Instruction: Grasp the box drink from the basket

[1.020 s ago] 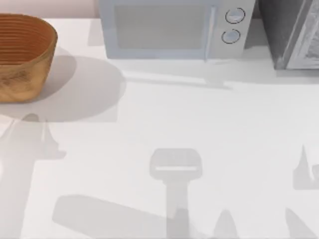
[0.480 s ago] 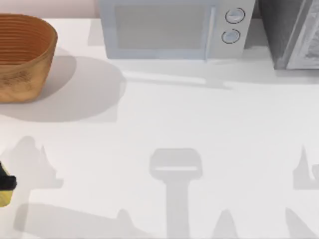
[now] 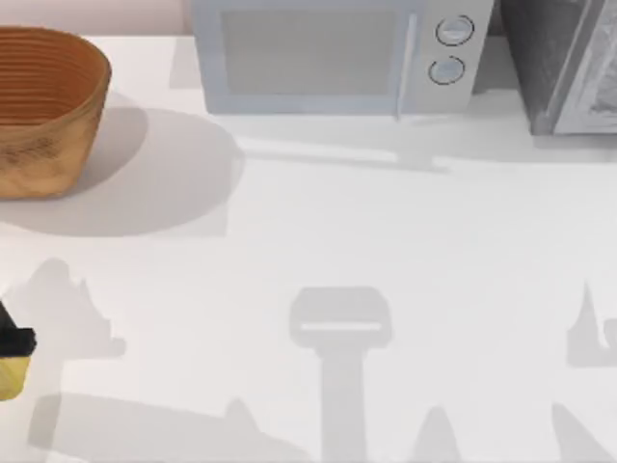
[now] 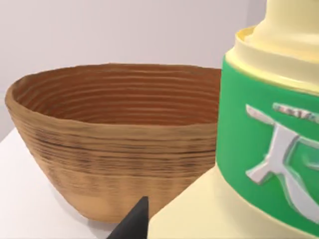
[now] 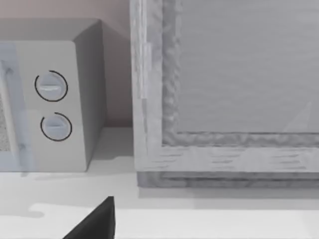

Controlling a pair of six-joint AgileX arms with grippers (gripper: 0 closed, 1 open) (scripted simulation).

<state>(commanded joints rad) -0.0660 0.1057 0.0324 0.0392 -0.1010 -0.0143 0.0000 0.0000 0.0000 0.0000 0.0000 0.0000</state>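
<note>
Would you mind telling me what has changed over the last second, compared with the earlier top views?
The left gripper has come into the top view at the table's left edge, carrying the box drink; a second ago neither was there. Since half a second ago it has barely shifted. In the left wrist view the box drink sits close up outside the basket. The basket, microwave and table stayed put.

The box drink (image 4: 269,149) bears a green band with a raised white character, only partly visible.
</note>
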